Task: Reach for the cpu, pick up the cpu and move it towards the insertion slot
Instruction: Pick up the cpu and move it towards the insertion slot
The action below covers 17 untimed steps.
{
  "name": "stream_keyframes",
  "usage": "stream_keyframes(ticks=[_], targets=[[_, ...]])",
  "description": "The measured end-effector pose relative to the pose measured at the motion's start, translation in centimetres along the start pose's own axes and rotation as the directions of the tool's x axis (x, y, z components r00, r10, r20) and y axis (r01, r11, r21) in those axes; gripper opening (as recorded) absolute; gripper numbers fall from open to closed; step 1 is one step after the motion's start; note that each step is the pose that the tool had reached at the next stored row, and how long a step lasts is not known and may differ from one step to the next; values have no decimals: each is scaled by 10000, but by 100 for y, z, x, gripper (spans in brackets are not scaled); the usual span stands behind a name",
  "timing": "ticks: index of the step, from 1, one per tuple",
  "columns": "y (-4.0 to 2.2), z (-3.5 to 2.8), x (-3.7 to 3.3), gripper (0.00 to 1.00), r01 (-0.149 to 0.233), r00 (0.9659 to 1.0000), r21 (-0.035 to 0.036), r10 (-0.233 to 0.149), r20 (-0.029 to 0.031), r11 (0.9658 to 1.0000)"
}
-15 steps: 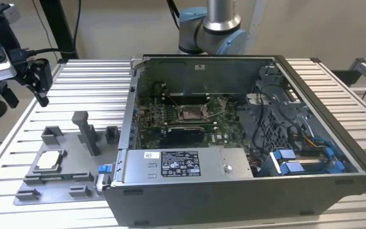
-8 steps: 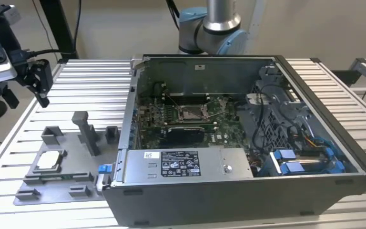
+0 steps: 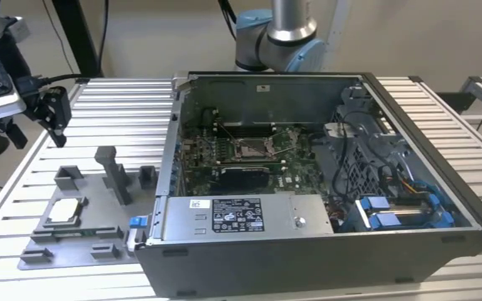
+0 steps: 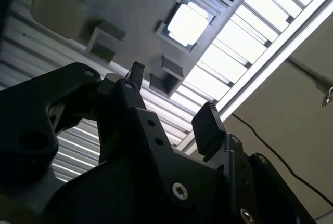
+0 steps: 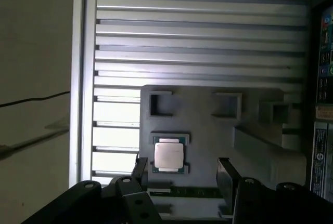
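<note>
Straight shot from the spread-fingered gripper [image 5: 182,174] to the chip [image 5: 168,156], nothing between. A tall grey post [image 3: 113,174] and low blocks [image 3: 68,177] stand close around it. The case [image 3: 308,263] is open on top, socket [image 3: 252,148] clear from above; cables [image 3: 363,147] crowd the exterior view's right side.

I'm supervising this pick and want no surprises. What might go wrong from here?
1. The open gripper hangs apart from the cpu, which lies flat in a framed nest; its fingers may hit the frame.
2. Tall fixture blocks and the case wall stand between it and the insertion slot; a low carry may clip them.
</note>
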<state>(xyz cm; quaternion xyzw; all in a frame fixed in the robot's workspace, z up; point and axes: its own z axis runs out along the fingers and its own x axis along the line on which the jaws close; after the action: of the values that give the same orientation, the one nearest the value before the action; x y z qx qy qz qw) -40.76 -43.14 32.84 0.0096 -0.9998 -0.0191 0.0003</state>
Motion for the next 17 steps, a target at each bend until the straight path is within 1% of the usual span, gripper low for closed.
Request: stream_keyframes(ticks=[8, 14, 17], targets=[[-4, 143, 35, 100, 0, 10000, 0, 0, 1, 10000], [-7, 223, 52, 100, 0, 10000, 0, 0, 2, 10000], [-8, 248, 53, 100, 0, 10000, 0, 0, -1, 10000]])
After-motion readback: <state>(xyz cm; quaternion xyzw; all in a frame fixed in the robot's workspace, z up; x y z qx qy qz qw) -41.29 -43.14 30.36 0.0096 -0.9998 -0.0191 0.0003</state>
